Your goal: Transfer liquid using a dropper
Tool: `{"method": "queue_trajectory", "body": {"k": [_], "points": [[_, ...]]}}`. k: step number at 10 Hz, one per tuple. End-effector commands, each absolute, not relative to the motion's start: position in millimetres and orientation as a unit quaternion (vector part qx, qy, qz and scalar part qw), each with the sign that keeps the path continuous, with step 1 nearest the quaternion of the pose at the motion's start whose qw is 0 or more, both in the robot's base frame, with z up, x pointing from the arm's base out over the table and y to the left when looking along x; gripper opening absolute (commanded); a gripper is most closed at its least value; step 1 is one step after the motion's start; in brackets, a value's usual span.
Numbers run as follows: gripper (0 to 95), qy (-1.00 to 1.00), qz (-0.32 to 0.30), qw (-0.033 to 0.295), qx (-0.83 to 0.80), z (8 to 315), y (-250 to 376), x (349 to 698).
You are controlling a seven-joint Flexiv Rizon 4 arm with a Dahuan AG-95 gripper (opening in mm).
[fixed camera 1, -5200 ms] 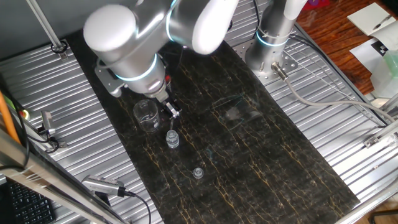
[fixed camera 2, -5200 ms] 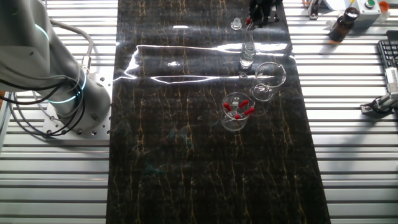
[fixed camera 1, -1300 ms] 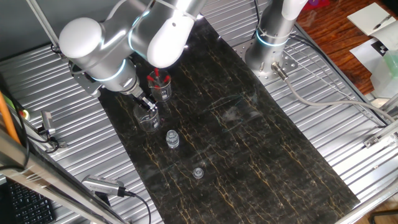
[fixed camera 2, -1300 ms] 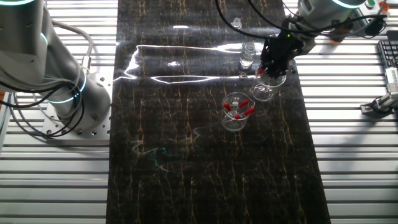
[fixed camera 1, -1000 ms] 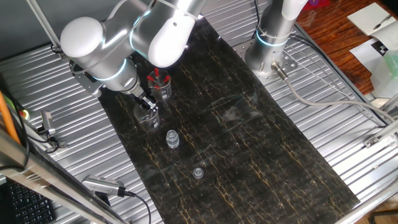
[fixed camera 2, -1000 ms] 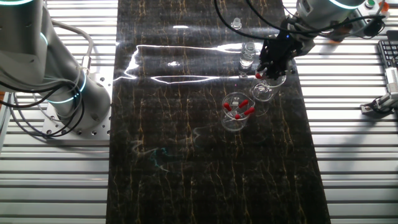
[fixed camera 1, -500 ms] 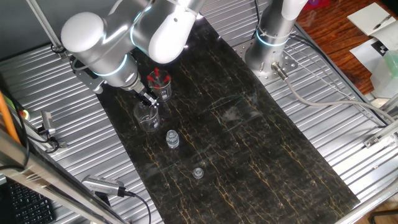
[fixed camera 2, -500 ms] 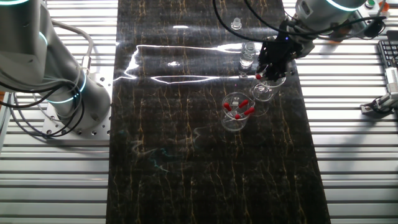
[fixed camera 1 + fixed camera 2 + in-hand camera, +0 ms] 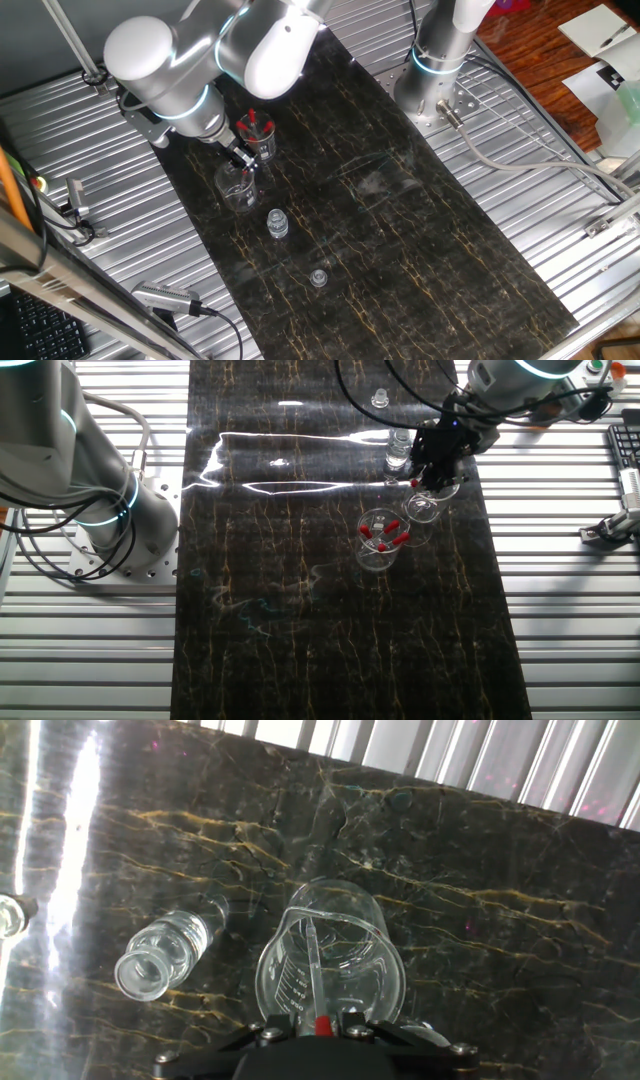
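Gripper: your gripper (image 9: 322, 1023) is clamped on the red-bulbed top of the dropper (image 9: 313, 970); in the hand view the black fingers (image 9: 385, 1032) meet around the red bulb at the bottom edge.
Dropper: its slim clear tube runs from the fingers toward 12 o'clock and its tip sits inside the mouth of the empty beaker (image 9: 327, 963), close to the inner wall.
Hand view: you can see graduation marks on the beaker wall and the tube inside the rim; the fixed views show the tube as a thin clear line.
One fixed view: the gripper (image 9: 240, 160) hangs right over the beaker (image 9: 237, 188), with the big arm housing above it.
Other fixed view: the gripper (image 9: 432, 460) covers part of the beaker (image 9: 428, 495), and a red spot of the dropper (image 9: 414, 483) shows at the fingers.
Neighbours: a ribbed vial (image 9: 277, 224) stands just beside the beaker at 5 o'clock in one fixed view; a small round cap (image 9: 318, 277) lies farther out the same way.
Dropper stock: a small beaker of red-bulbed droppers (image 9: 380, 538) stands near the empty beaker, apart from it.
Surface: all of it sits on a dark marbled mat (image 9: 300, 610) over the ribbed metal table (image 9: 580, 620).
In the way: the gripper hides part of the beaker's rim from both fixed cameras.
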State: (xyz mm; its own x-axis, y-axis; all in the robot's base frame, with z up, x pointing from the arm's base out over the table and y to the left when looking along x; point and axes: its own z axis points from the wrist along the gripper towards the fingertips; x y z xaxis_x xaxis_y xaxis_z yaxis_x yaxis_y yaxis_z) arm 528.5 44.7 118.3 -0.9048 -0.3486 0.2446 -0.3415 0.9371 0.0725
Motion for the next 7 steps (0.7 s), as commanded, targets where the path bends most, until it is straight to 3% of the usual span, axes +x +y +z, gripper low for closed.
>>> {"method": "queue_trajectory", "body": {"k": [1, 2, 3, 7], "points": [[19.0, -0.976, -0.013, 0.128, 0.176, 118.1, 44.8, 529.0], [19.0, -0.976, -0.013, 0.127, 0.175, 118.1, 44.8, 529.0], [0.0, -0.976, -0.013, 0.127, 0.175, 118.1, 44.8, 528.9], [0.0, -0.977, -0.013, 0.127, 0.173, 118.2, 44.9, 529.2]]}}
